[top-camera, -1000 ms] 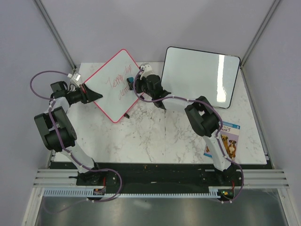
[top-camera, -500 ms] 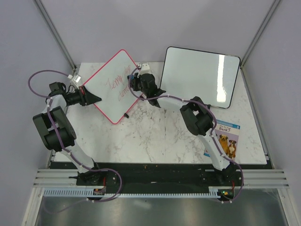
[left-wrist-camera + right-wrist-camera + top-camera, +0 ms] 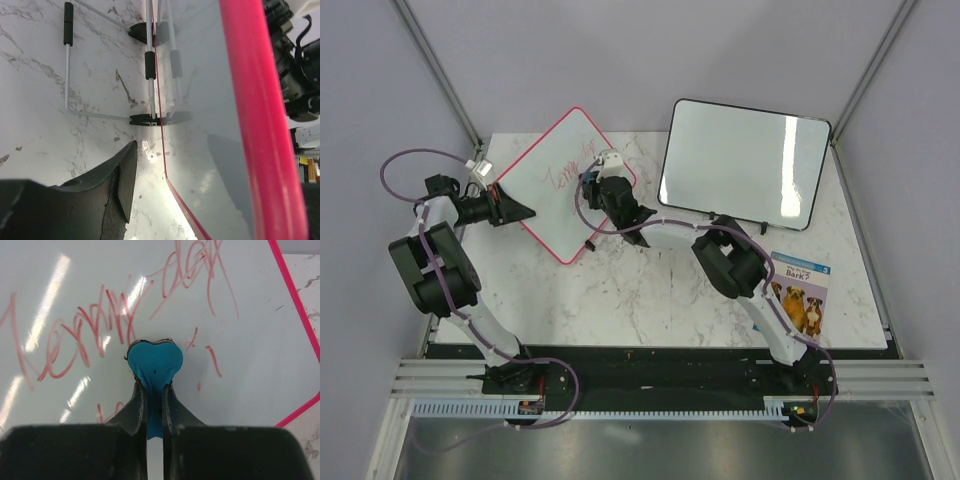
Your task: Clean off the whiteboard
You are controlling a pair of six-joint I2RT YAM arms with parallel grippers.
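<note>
The whiteboard [image 3: 552, 205], white with a red-pink frame, stands tilted at the back left with red handwriting [image 3: 570, 170] on its upper part. My right gripper [image 3: 601, 187] is shut on a blue eraser [image 3: 154, 360] and presses it against the board face just below the writing [image 3: 105, 320]. A few red marks [image 3: 214, 361] lie beside the eraser. My left gripper [image 3: 525, 209] is at the board's left edge. In the left wrist view one finger [image 3: 122, 185] stands behind the board [image 3: 210, 125]. The red frame [image 3: 260, 115] hides the other finger.
A larger black-framed whiteboard [image 3: 740, 165] leans at the back right. A booklet with dogs [image 3: 798, 295] lies at the right. The board's wire stand [image 3: 67, 75] with black clips [image 3: 145, 119] rests on the marble behind it. Enclosure walls close in on the left, right and back.
My right gripper has carried the eraser leftward from the board's right edge toward its middle. The lower line of writing has mostly gone. The left gripper and board stayed about where they were.
</note>
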